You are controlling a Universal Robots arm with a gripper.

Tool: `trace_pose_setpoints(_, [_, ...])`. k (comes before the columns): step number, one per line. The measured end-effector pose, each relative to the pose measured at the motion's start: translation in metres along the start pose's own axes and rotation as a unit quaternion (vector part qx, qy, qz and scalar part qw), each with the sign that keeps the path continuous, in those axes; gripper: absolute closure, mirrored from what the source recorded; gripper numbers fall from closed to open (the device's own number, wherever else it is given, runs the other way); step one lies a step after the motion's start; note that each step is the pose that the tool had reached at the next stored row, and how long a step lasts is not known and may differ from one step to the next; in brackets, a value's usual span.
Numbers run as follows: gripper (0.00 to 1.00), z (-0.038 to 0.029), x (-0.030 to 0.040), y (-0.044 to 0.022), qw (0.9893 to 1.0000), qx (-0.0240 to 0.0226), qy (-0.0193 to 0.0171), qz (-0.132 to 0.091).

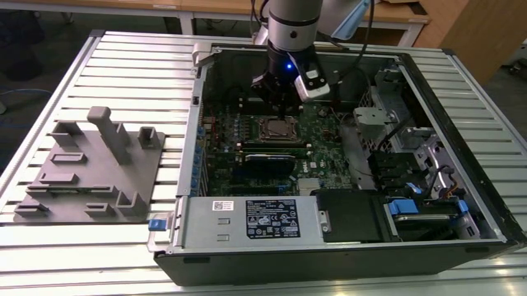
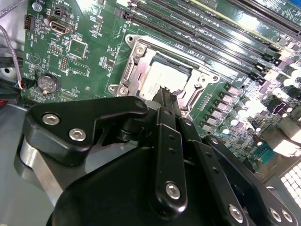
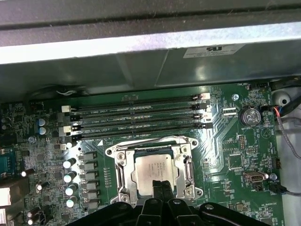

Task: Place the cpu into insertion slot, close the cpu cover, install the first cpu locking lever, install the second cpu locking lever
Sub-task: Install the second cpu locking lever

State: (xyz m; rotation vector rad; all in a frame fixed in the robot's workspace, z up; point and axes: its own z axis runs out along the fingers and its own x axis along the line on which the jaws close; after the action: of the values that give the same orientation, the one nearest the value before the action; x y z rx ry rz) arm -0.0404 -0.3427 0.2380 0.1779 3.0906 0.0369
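First wrist view: pincer (image 3: pixel 161 187) pressed together over cpu (image 3: pixel 153 170) edge, cover (image 3: pixel 154 143) shut.

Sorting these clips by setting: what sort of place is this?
Probably a robotics lab or test bench: an open computer case lies on a slatted metal table, beside a grey fixture block, with the arm's pincer over the cpu.

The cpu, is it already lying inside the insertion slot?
Yes, in the first wrist view the cpu lies flat with its silver top up, inside the insertion slot on the green board.
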Motion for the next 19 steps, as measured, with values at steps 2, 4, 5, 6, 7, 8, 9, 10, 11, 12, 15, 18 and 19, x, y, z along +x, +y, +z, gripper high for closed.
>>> trace_pose_setpoints(2, [0.9,0.0011,0.0001,0.0,1.0,0.0001,0.0,0.0])
trace_pose_setpoints(4, [0.9,0.0011,0.0001,-0.0001,1.0,0.0001,0.0,0.0])
trace_pose_setpoints(5, [0.9,0.0011,0.0001,-0.0001,1.0,0.0001,0.0,0.0])
trace_pose_setpoints(6, [0.9,0.0011,0.0001,-0.0001,1.0,0.0001,0.0,0.0])
trace_pose_setpoints(7, [0.9,0.0011,0.0001,-0.0001,1.0,0.0001,0.0,0.0])
trace_pose_setpoints(8, [0.9,0.0012,0.0001,-0.0002,1.0,0.0001,-0.0001,0.0])
trace_pose_setpoints(9, [0.9,0.0012,0.0,-0.0005,1.0,0.0005,-0.0002,0.0])
trace_pose_setpoints(10, [0.9,0.0011,0.0,-0.001,1.0,0.0012,-0.0002,0.0])
trace_pose_setpoints(11, [0.9,0.0011,-0.0001,-0.0016,1.0,0.002,-0.0002,0.0])
trace_pose_setpoints(12, [0.9,0.0011,-0.0002,-0.0022,1.0,0.0026,-0.0003,0.0])
trace_pose_setpoints(15, [0.9,0.001,-0.0005,-0.0048,1.0,0.0043,-0.0005,0.0])
trace_pose_setpoints(18, [0.9,0.001,-0.0009,-0.0086,1.0,0.005,-0.0006,0.0])
trace_pose_setpoints(19, [0.9,0.0009,-0.0011,-0.01,1.0,0.0052,-0.0006,0.0])
